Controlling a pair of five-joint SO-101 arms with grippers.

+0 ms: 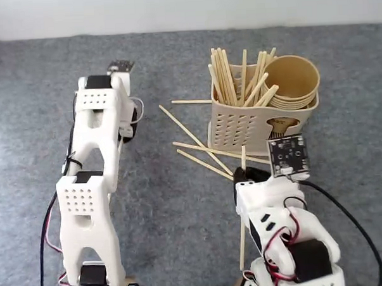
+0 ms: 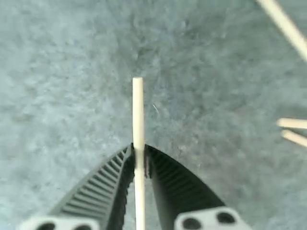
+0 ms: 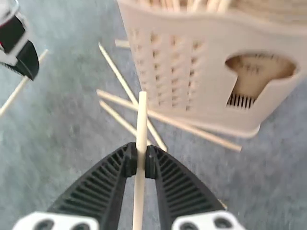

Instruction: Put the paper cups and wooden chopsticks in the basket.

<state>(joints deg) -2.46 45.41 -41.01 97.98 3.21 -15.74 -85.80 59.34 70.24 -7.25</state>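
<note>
A cream perforated basket (image 1: 241, 125) stands at the back right. It holds a stack of paper cups (image 1: 296, 81) and several upright wooden chopsticks (image 1: 229, 75). Several loose chopsticks (image 1: 204, 149) lie crossed on the carpet just to its left. My right gripper (image 3: 138, 160) is shut on one chopstick (image 3: 141, 120), in front of the basket (image 3: 192, 72); in the high view this gripper (image 1: 244, 173) sits at the basket's near left corner. My left gripper (image 2: 138, 154) is shut on another chopstick (image 2: 137, 110) above bare carpet, left of the loose ones.
Grey carpet (image 1: 182, 232) covers the table. The left arm (image 1: 94, 179) stretches along the left side. The right arm's base and cables (image 1: 297, 252) fill the near right corner. Open carpet lies between the two arms.
</note>
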